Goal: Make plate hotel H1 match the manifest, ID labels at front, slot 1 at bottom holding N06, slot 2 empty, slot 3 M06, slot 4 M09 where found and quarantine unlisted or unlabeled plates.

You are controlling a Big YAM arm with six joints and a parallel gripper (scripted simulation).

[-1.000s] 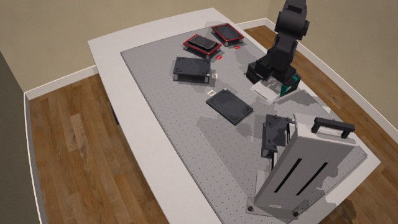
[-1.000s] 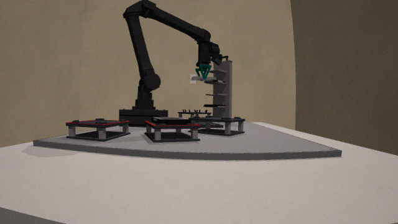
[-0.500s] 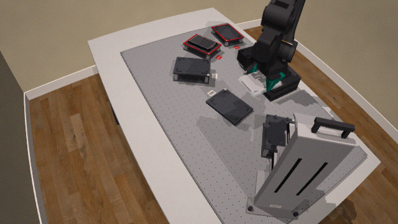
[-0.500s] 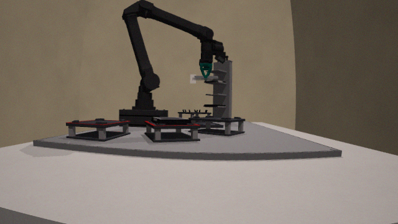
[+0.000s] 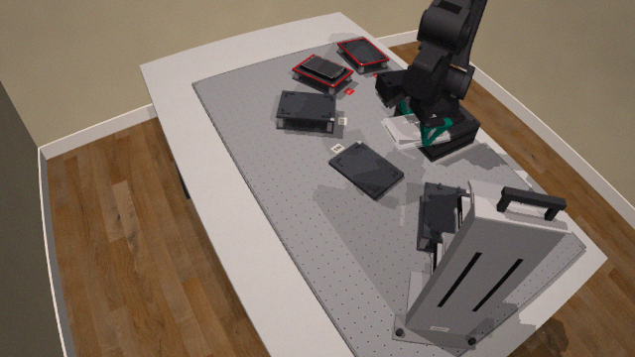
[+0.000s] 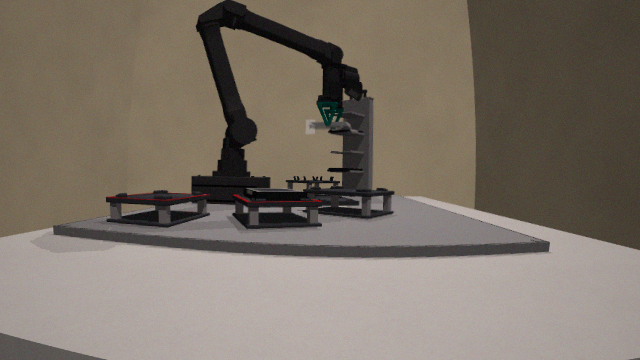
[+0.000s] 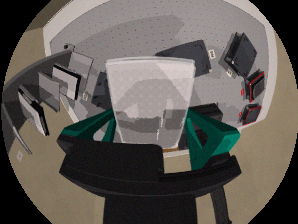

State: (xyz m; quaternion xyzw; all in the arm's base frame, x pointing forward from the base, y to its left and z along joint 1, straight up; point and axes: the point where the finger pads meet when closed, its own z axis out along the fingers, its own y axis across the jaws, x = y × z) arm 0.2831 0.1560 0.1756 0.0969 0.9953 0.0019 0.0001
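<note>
Counter (image 5: 208, 164) carries everything, with the hotel (image 5: 488, 258) as landmark: it stands at one end, its handle on top. Away from the hotel's open front, a dark nest (image 5: 366, 170) lies flat, then a raised nest (image 5: 306, 110), and farthest off two red-edged nests (image 5: 322, 73), the nearer of these bearing a dark plate (image 5: 323, 66). The arm's base (image 5: 463, 131) sits beside the hotel. The green end effector (image 7: 149, 137), fingers spread wide, grips a pale plate (image 7: 152, 106) by its long sides, held level in the air near the hotel's upper shelves.
</note>
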